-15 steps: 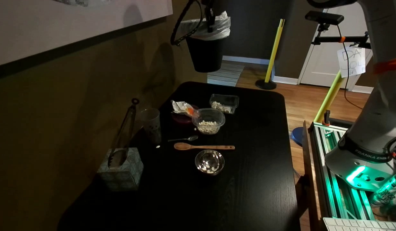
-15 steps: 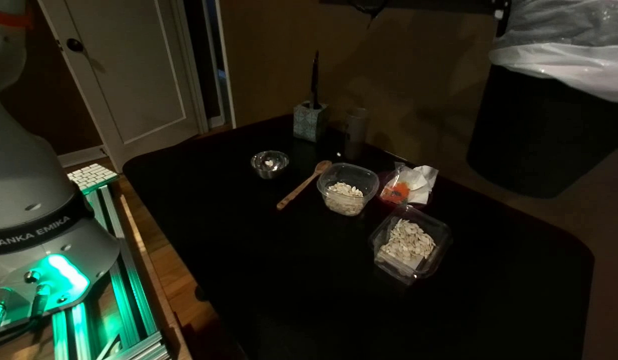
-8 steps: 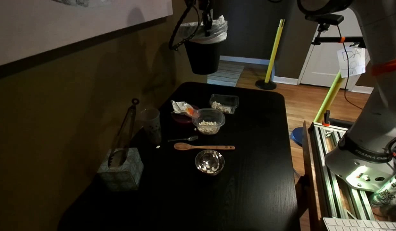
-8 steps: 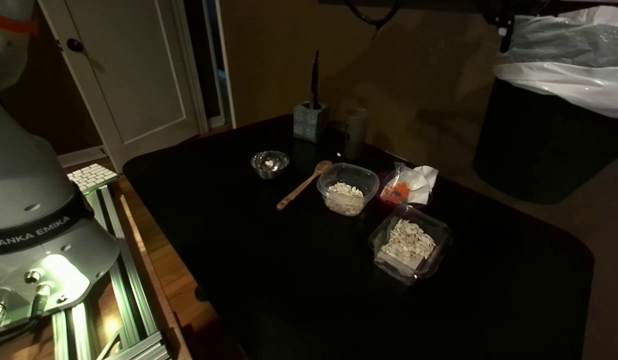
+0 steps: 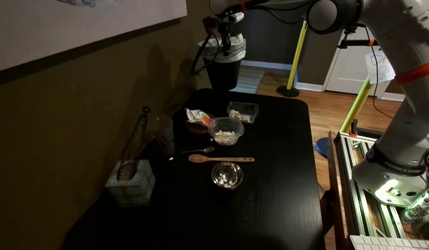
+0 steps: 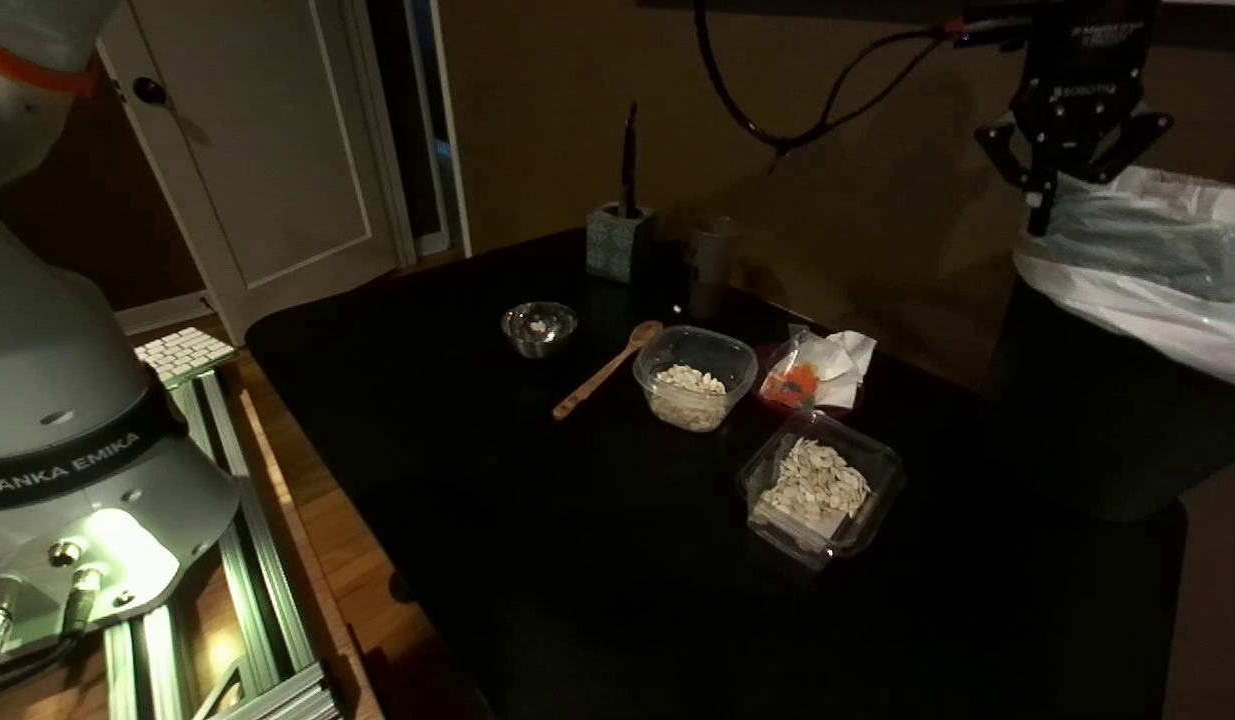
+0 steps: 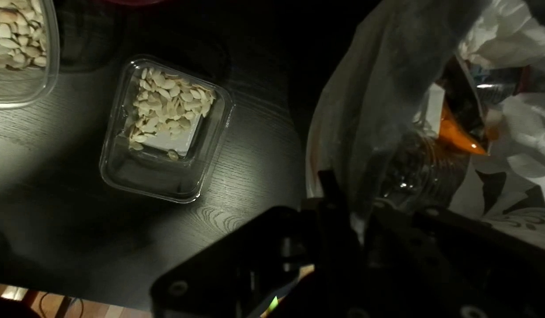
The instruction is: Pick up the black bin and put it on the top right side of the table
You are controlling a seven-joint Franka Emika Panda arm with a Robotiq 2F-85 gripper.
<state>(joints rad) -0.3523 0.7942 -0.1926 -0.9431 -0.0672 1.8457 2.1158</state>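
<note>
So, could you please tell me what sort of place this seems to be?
Probably a room in a home, though I can't be sure: the panelled door, the striped rug and the wooden floor point that way.

in an exterior view: table is set along wall at left, robot base at right. bin is seen at far end, end effector placed at its rim; whether table is touched cannot be told. far to near: tray, tub, teaspoon, long spoon, bowl; dish with packet left of tub; seeds seen in tray, tub, bowl. cup is set left of spoons; tongs are stood in box, near left. in wrist view, tray is seen between tub and bin.
</note>
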